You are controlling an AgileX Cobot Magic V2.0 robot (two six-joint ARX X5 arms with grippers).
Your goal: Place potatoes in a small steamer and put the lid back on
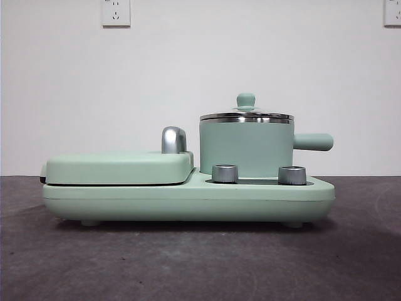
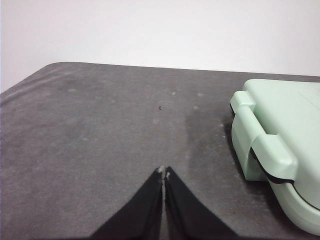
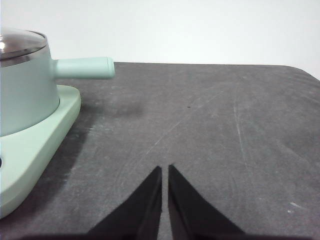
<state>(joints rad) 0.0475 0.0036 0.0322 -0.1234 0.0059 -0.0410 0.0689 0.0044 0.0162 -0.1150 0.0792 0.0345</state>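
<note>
On the table (image 1: 200,263), a mint-green cooker base (image 1: 188,199) carries the steamer (image 1: 246,148), which is covered by its lid (image 1: 246,115). The right gripper (image 3: 165,169) is held closed near the steamer's handle side; the left gripper (image 2: 164,172), also closed, is well apart beside the griddle (image 2: 285,145).

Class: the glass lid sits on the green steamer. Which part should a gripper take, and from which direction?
Grip the lid by its small green knob, coming straight down from above. The knob stands upright at the centre, while the rim lies flush on the small steamer.
</note>
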